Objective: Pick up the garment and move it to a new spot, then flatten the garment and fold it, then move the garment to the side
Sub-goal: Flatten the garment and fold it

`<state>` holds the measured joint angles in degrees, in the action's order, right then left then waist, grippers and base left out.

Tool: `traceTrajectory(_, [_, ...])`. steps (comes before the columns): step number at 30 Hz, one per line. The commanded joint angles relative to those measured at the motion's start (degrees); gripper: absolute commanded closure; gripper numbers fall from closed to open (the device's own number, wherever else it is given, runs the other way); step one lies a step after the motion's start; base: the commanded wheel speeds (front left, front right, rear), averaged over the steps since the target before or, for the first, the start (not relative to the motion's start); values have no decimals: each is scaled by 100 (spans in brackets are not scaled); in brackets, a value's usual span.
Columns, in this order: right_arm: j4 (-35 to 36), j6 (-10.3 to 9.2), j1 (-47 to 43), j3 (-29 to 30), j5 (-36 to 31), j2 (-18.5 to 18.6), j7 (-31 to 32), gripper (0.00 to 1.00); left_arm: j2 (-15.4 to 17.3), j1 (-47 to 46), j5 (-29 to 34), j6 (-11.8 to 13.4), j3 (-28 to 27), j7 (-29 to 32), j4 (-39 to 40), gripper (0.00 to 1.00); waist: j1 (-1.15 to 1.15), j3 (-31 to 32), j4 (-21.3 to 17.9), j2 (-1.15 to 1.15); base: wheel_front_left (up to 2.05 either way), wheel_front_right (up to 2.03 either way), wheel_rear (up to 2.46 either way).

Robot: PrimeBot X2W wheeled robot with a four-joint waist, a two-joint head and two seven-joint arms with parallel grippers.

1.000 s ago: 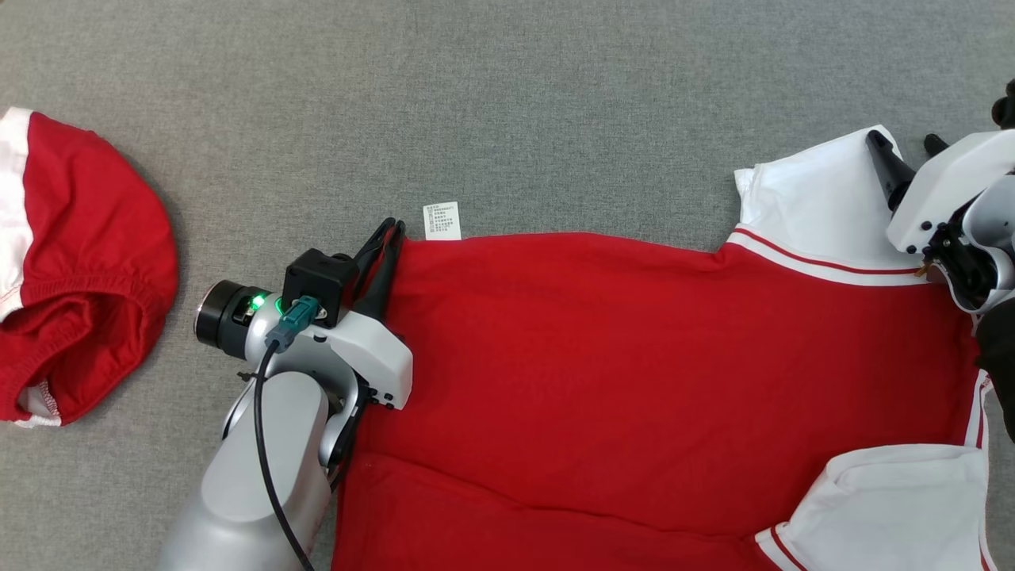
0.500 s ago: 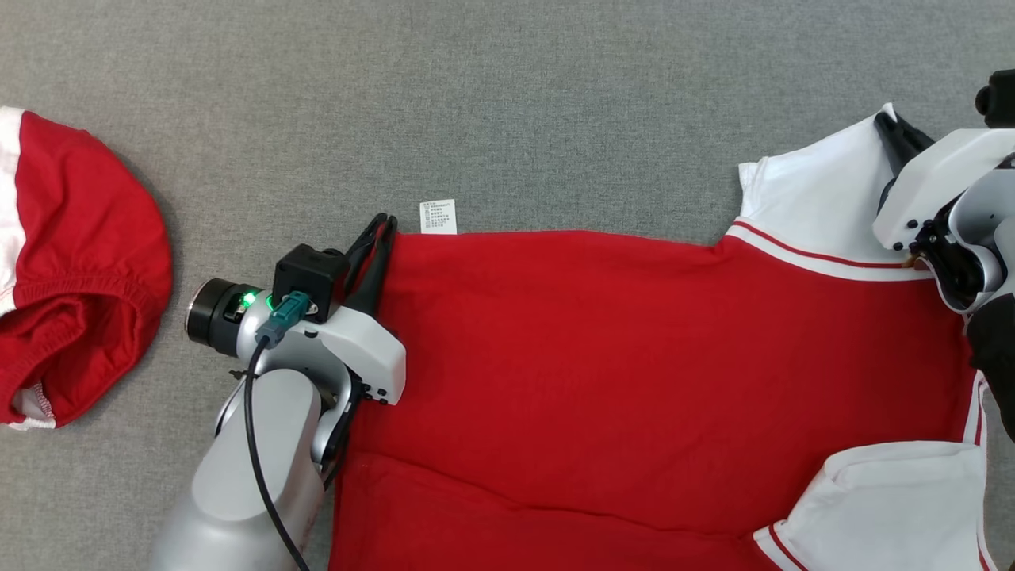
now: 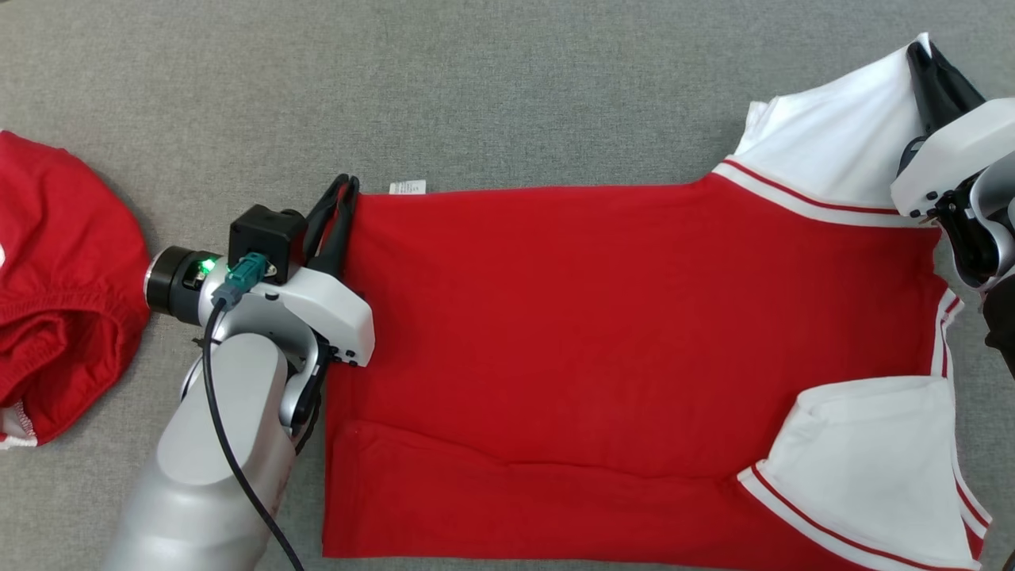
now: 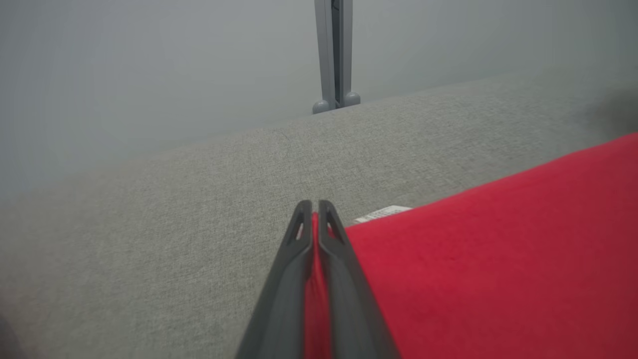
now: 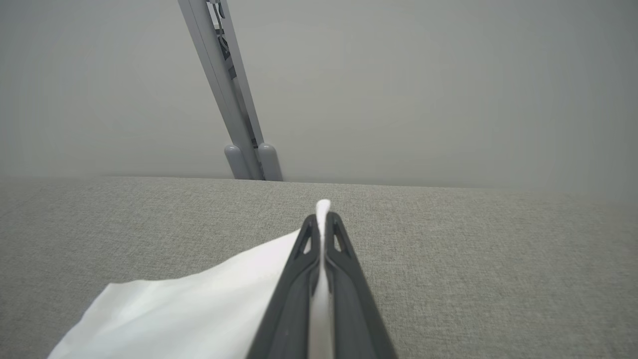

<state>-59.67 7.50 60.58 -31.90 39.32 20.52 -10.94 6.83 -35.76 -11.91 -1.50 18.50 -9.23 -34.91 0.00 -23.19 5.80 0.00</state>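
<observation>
Head view has the red garment [image 3: 634, 317] spread across the grey table [image 3: 476, 79], its near edge doubled over. The left gripper [image 3: 346, 184] is clenched on the hem corner beside the care label [image 3: 407, 187]; the right gripper [image 3: 924, 59] is pinched on the tip of a white sleeve [image 3: 833, 151]. I'd worry those thin pinches slip if the arms pull apart too hard, or that uneven pulling skews the cloth and leaves it creased; the left arm [image 3: 214, 444] could also nudge the other red garment [image 3: 63, 277] lying close by.
</observation>
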Motion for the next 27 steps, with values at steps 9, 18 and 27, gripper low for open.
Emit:
traceTrajectory(9, [70,0,-35,-337,153,8,-346,100,46,-265,-62,45,-5,-240,-243,100,0,122,-109,0,0,0,0])
traceTrajectory(18, [316,0,-498,-710,481,149,-415,100,179,-55,3,-28,117,-378,-347,100,0,476,-231,0,0,0,0])
traceTrajectory(27, [881,0,-1161,-1156,919,343,-241,100,513,376,106,-296,454,-301,-121,100,0,980,-418,0,0,0,0])
